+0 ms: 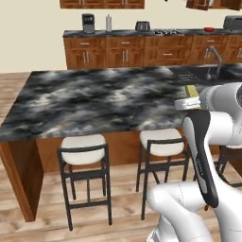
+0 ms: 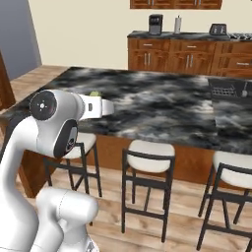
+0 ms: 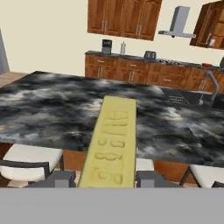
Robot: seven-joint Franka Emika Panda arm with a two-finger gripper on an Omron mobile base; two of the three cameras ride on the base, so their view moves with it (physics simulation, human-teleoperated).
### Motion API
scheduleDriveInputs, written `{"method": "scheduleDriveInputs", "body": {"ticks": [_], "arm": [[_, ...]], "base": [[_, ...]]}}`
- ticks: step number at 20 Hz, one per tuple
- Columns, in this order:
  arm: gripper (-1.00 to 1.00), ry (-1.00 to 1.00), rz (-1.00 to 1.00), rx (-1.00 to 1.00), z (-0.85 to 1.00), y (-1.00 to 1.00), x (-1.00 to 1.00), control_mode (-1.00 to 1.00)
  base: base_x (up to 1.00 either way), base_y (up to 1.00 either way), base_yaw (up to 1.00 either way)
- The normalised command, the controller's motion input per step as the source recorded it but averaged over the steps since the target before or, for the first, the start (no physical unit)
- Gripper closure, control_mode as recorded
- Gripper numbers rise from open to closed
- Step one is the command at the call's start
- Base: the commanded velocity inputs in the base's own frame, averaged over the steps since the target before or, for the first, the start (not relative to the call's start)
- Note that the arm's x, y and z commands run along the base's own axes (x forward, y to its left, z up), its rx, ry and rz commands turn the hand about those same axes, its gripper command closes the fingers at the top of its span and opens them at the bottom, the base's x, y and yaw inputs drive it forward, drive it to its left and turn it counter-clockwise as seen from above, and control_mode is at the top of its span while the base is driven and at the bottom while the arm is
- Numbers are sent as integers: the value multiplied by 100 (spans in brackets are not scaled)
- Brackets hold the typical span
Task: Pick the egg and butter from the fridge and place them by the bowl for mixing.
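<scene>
The butter, a pale-yellow stick with stamped marks, runs up the middle of the hand view between my two dark fingertips. My gripper is shut on it, held over the near edge of the dark marble island. The left base view has the butter poking up above the white hand. Its tip also peeks over the hand in the right base view. A grey fridge wall stands at the far left. The egg is out of view, but the red bowl shows on the back counter.
White-seated stools stand along the island's near side. A sink with a tap and a dish rack sit at the island's right end. Brown cupboards and a counter with a coffee machine line the back wall.
</scene>
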Motion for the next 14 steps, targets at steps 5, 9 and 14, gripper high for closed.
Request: {"method": "scheduleDriveInputs", "body": {"ticks": [5, 9, 14], "arm": [[100, 0, 0, 0, 0, 0, 0, 100], [100, 0, 0, 0, 0, 0, 0, 100], [100, 0, 0, 0, 0, 0, 0, 100]], "base": [[0, -100, 1], [0, -100, 1], [0, -100, 0]]}}
